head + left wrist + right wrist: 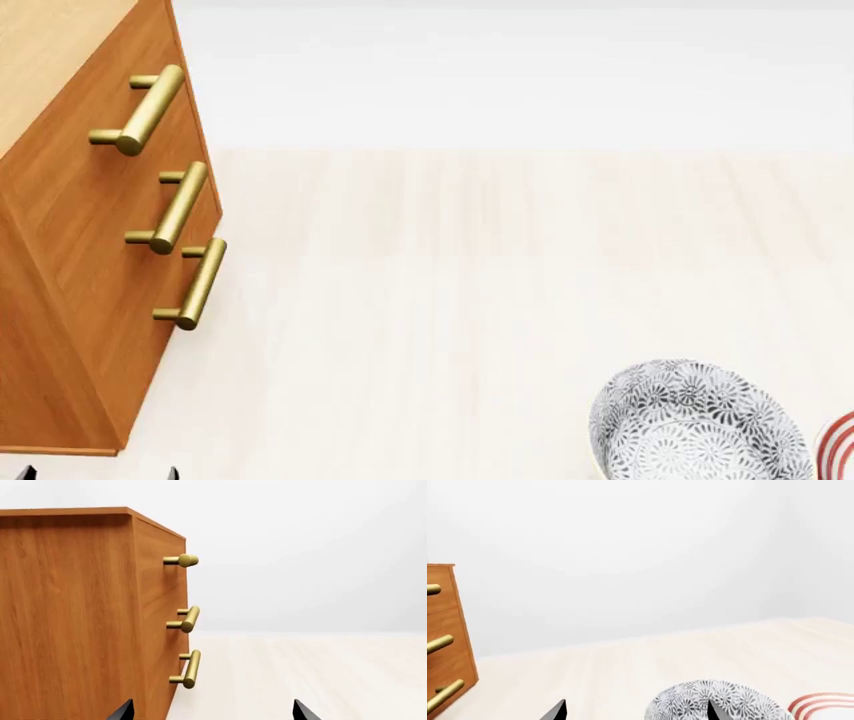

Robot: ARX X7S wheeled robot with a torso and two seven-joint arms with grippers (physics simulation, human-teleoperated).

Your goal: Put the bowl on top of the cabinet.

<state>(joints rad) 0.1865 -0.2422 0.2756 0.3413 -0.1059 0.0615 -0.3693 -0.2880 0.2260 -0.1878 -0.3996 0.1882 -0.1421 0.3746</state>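
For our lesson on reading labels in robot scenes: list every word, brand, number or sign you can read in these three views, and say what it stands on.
None: no view shows any readable text.
The cabinet has plain wood and bare brass handles, with no label.
The bowl carries only a grey-black floral pattern, no lettering.
The plate shows red rings only.
Floor and wall are blank.

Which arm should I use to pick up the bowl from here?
Right. The bowl lies just beyond the right end effector, whose fingertips stand apart. The left end effector faces the cabinet, with no bowl in its view.
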